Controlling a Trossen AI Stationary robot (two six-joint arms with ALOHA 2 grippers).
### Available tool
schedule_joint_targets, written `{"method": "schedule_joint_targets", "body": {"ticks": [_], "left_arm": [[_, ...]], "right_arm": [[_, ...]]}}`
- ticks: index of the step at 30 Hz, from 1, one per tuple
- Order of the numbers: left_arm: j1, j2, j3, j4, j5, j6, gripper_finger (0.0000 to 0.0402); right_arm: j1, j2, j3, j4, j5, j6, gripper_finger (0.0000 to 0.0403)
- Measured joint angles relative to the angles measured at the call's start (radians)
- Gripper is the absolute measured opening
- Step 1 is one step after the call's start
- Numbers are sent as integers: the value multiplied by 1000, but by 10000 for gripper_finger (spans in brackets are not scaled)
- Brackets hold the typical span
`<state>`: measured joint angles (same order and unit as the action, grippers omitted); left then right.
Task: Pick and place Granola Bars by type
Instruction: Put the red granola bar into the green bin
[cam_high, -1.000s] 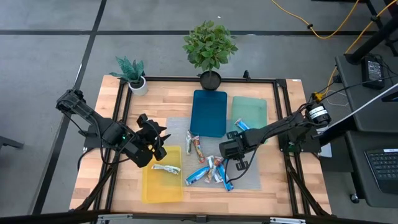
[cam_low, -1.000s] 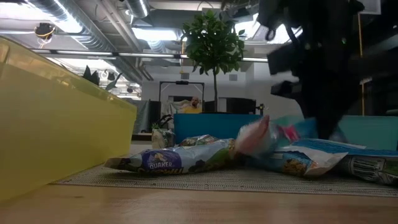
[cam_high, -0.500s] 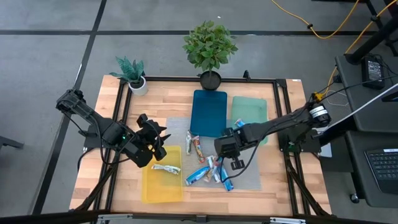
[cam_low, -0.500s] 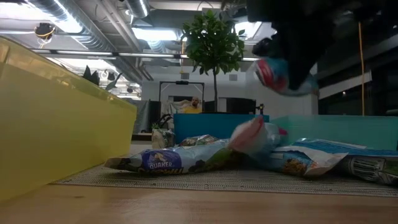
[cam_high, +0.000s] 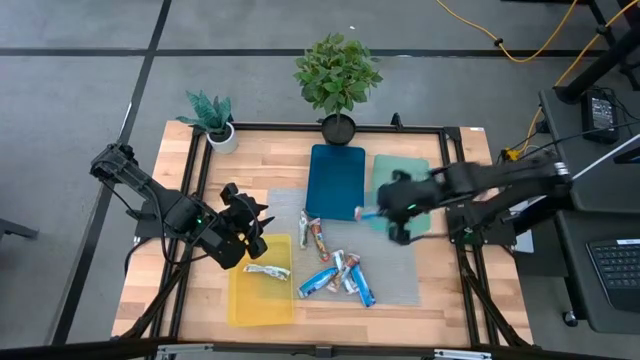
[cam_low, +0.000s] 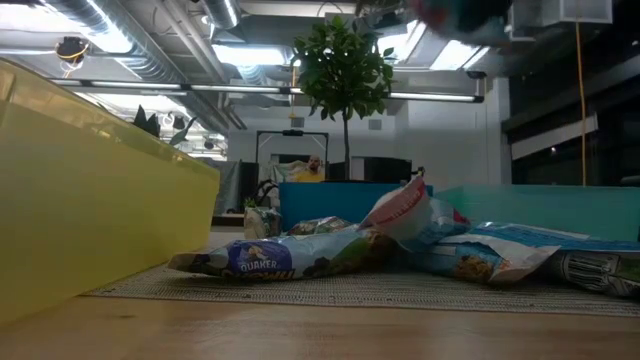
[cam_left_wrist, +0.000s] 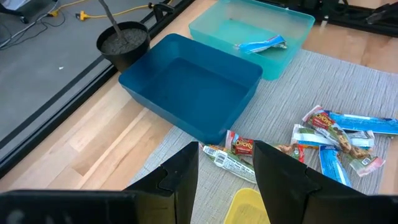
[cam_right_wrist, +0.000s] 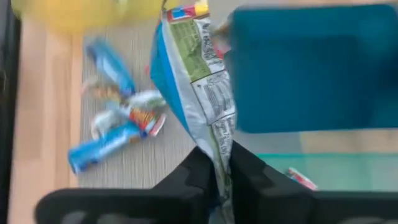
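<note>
Readable writing is scarce: the low view shows "QUAKER" on a blue-ended bar (cam_low: 290, 258) lying lengthwise at the frame's lower centre, and the left wrist view shows "Chewy" on a red-marked bar (cam_left_wrist: 241, 147) just beside the blue tray (cam_left_wrist: 189, 93).

The right gripper (cam_high: 383, 212) hangs right of centre in the high view, at the teal tray's (cam_high: 410, 172) left edge. Its jaws are pinched almost shut on a held blue bar (cam_right_wrist: 199, 87). In the right wrist view this bar's long axis runs away from the fingers (cam_right_wrist: 186, 180), with a white nutrition panel and green band facing the camera; the print is too small to read. In the high view the same bar sticks out leftward toward the blue tray, blurred.

The left gripper (cam_high: 250, 225) sits at the centre left of the high view, over the yellow tray's (cam_high: 245, 305) upper edge, jaws partly open and empty.

Only the left wrist view shows a blue bar in the teal tray (cam_left_wrist: 261, 45), lying slantwise across the tray. The high view shows a pale bar (cam_high: 266, 270) lying crosswise in the yellow tray, and loose bars (cam_high: 340, 275) clustered on the grey mat (cam_high: 400, 270) at the lower centre, pointing different ways. The low view catches the right gripper only as a blur at the top.
</note>
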<state>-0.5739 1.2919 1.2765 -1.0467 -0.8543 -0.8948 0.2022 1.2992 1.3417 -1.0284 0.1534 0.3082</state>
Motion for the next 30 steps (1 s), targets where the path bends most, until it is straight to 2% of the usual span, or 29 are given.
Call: {"method": "schedule_joint_targets", "body": {"ticks": [7,15,20,25,30], "left_arm": [[0,0,0,0,-8,0,143],[0,0,0,0,-14,-8,143],[0,0,0,1,-20,-12,143],[0,0,0,3,-55,-58,143],[0,0,0,4,-61,-72,143]], "right_arm": [[-44,-216,0,1,40,109,31],[-124,-324,17,-9,40,155,29],[-226,-325,124,-120,36,82,32],[-392,-269,245,-305,37,-54,34],[-572,-241,255,-382,19,-148,35]]}}
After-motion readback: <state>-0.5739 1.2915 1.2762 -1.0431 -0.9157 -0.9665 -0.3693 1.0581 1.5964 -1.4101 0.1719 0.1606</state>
